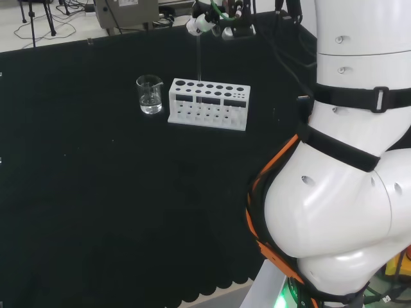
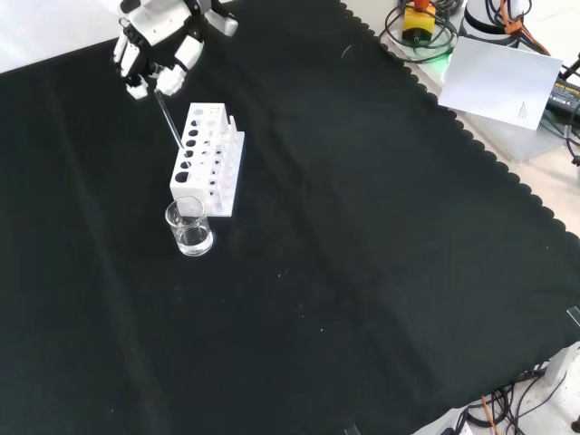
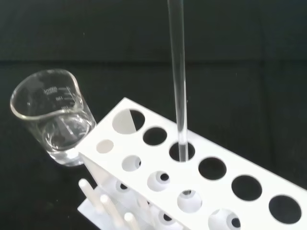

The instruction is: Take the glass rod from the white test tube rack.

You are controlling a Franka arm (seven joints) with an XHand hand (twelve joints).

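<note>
The white test tube rack [image 1: 209, 102] stands on the black cloth, also seen in the front view [image 2: 220, 169] and close up in the wrist view [image 3: 225, 158]. A clear glass rod [image 3: 177, 72] rises nearly upright from it, its lower end in the third large hole from the beaker's end. The hand [image 2: 159, 45] is above the rack with its fingers curled round the rod's top. In the head view the hand [image 1: 209, 22] is at the top edge and the rod [image 1: 199, 58] runs down from it to the rack. The front view shows the rod [image 2: 169, 116] slanting.
A small glass beaker [image 1: 149, 94] with a little clear liquid stands beside the rack's end [image 2: 191, 227], a short gap away [image 3: 53, 117]. The arm's white links [image 1: 347, 160] take up the head view's right. A paper sheet [image 2: 503, 82] and cables lie beyond the cloth's scalloped edge.
</note>
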